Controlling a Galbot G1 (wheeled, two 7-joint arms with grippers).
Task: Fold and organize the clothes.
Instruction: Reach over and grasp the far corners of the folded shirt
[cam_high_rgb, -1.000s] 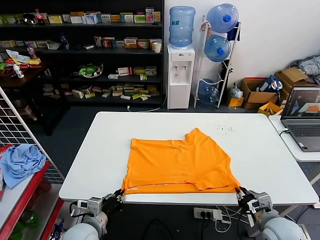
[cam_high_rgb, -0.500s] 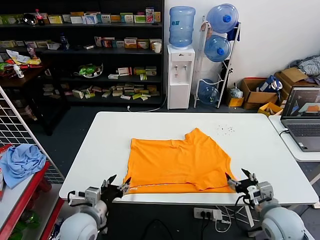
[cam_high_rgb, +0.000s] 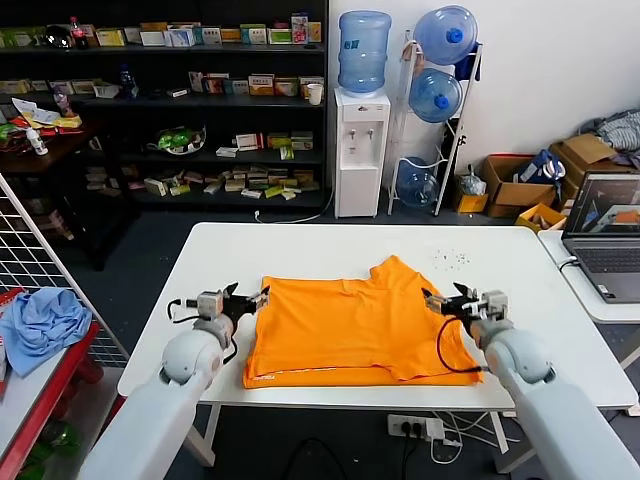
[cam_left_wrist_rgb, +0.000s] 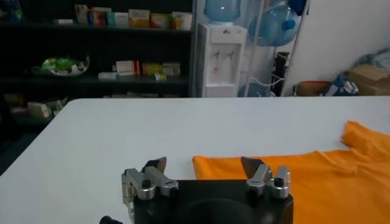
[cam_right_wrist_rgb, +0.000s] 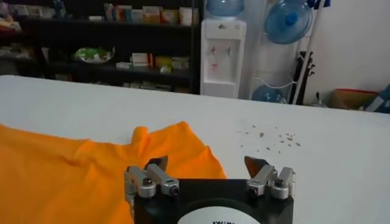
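Observation:
The orange T-shirt (cam_high_rgb: 352, 325) lies folded flat in the middle of the white table (cam_high_rgb: 330, 245), one sleeve pointing to the far right. My left gripper (cam_high_rgb: 250, 298) is open and empty, just above the shirt's far left corner. My right gripper (cam_high_rgb: 438, 301) is open and empty at the shirt's right edge near the sleeve. In the left wrist view the left gripper (cam_left_wrist_rgb: 203, 164) has the shirt's corner (cam_left_wrist_rgb: 292, 176) between its open fingers. In the right wrist view the right gripper (cam_right_wrist_rgb: 206, 164) hovers over the sleeve (cam_right_wrist_rgb: 91, 170).
A light blue cloth (cam_high_rgb: 40, 325) lies on the red rack at the left. A laptop (cam_high_rgb: 605, 235) stands on a side table at the right. Small specks (cam_high_rgb: 450, 258) dot the table's far right. Shelves and a water dispenser (cam_high_rgb: 360, 150) stand behind.
Both arms have risen from the table's near edge and reached forward; the grippers now sit at the shirt's left and right sides. The shirt has not moved.

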